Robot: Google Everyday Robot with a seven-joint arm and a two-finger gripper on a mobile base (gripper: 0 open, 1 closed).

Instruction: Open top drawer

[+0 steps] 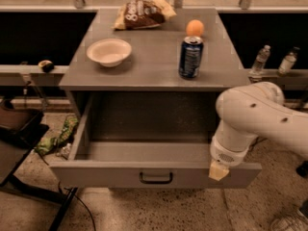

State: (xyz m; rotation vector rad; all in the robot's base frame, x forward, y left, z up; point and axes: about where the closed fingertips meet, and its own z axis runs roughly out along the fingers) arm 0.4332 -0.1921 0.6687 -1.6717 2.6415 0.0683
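Cabinet: grey metal, flat top, sits mid-frame.

Top drawer: already pulled well out of the cabinet toward the camera, with the front panel low in frame and the grey box floor and side walls exposed. I'd call the task done or nearly done; I can't see how much slide travel is left.

Arm: white, comes in from the right and bends down to the right end of the drawer front.

Gripper: only a tan tip shows, right at the top edge of the drawer front, well right of the handle. I can't tell how far open it is, or whether it has hold of anything.

Handling, my read:
- A sheet-metal box should be stiff, and nothing shows inside it, so probably not heavy. Friction in the slides would be the main load.
- The black bar handle at centre is your proper grab point. Hook it and pull straight out.
- Pulling from the right corner risks skewing the drawer in its slides, and the painted front probably offers little grip.

On the cabinet top are a chip bag, a bowl, a can and an orange. Avoid jolting the cabinet, because the can could tip and the orange could roll.
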